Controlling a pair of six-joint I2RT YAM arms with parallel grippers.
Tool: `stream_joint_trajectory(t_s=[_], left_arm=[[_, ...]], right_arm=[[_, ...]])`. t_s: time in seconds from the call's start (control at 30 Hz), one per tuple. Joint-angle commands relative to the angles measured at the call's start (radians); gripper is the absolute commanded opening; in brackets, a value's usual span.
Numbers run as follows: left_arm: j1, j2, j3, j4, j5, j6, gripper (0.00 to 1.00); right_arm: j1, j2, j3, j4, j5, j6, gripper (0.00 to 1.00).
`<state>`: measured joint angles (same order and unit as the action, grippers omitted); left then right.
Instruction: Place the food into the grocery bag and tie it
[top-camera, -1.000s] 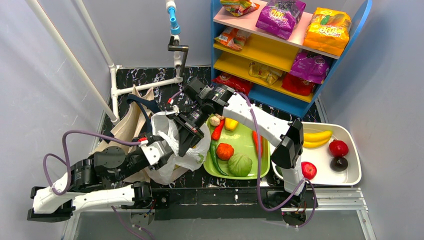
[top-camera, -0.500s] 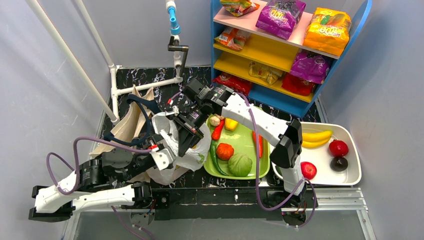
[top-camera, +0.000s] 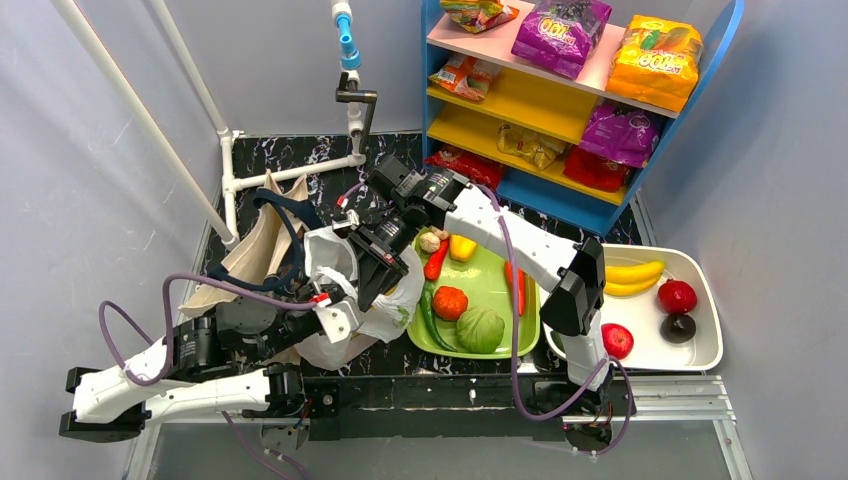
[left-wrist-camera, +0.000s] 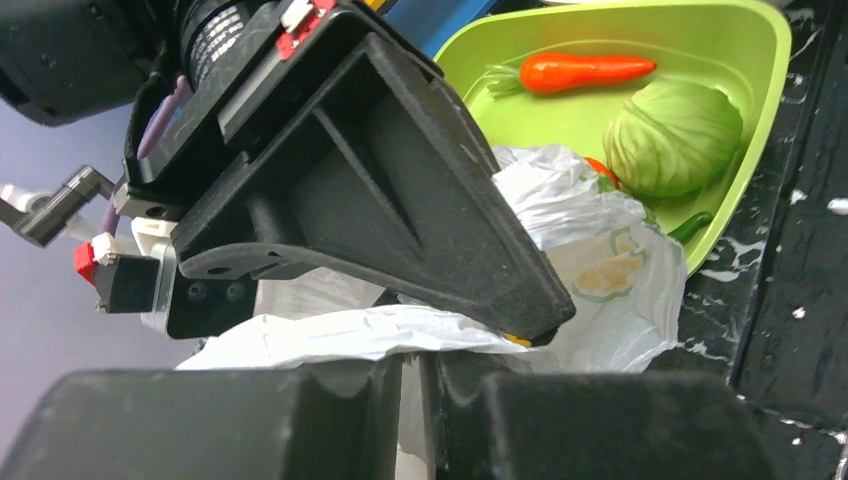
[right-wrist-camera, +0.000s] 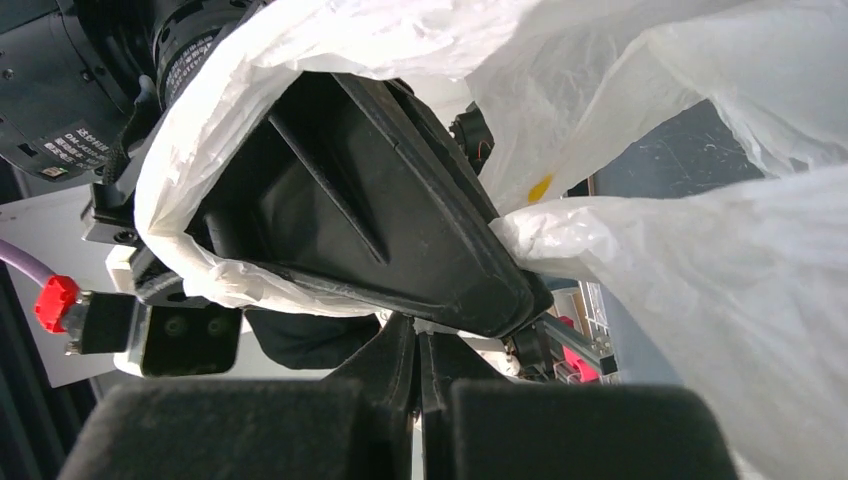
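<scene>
the bag (top-camera: 392, 308) sits on the table (top-camera: 310, 185) just left of the tray (top-camera: 487, 280), its top drawn up between both arms. left fingers (left-wrist-camera: 370, 400) are pressed narrow on a fold of film, and right fingers (right-wrist-camera: 340, 420) likewise (a loop drapes the left wrist). to knot well, i'd keep both pinches firm and pull apart evenly, since thin film tears.

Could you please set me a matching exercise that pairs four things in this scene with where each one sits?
Things:
1. cabbage
2. bananas
3. purple snack packet
4. grocery bag

Places:
A. on a shelf of the blue rack
B. between the canvas tote and the green tray
C. in the white tray
D. on the green tray

Pairs: 1-D, 2-C, 3-A, 4-B
</scene>
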<state>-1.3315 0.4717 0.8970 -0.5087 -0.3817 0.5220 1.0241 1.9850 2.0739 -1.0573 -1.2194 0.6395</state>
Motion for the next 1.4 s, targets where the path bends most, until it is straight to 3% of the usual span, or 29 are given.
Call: stream_joint_trajectory(t_s=[0.0, 0.13, 0.27, 0.43, 0.6, 0.73, 0.9, 1.37], left_arm=[[0.003, 0.018, 0.017, 0.030, 0.030, -0.005, 0.02], [0.003, 0.020, 0.052, 0.011, 0.044, -0.045, 0.00], [0.003, 0.038, 0.109, -0.043, 0.045, -0.109, 0.00], [0.003, 0.044, 0.145, -0.081, 0.052, -0.181, 0.00], [0.003, 0.053, 0.163, -0.098, 0.052, -0.252, 0.00], [0.003, 0.065, 0.169, -0.109, 0.053, -0.288, 0.00], [0.004, 0.072, 0.176, -0.111, 0.052, -0.327, 0.00], [0.003, 0.079, 0.228, -0.139, 0.041, -0.426, 0.00]], right_arm=[[-0.002, -0.044, 0.030, -0.014, -0.022, -0.017, 0.01], [-0.004, -0.055, 0.047, -0.021, 0.005, -0.029, 0.01], [-0.038, -0.084, 0.096, -0.013, 0.065, -0.037, 0.32], [-0.121, -0.147, 0.092, 0.069, 0.133, 0.006, 0.56], [-0.174, -0.224, -0.003, 0.200, 0.211, 0.016, 0.55], [-0.187, -0.272, -0.142, 0.335, 0.248, 0.032, 0.44], [-0.174, -0.277, -0.217, 0.359, 0.252, -0.024, 0.33], [-0.046, -0.238, -0.317, 0.446, 0.171, -0.141, 0.32]])
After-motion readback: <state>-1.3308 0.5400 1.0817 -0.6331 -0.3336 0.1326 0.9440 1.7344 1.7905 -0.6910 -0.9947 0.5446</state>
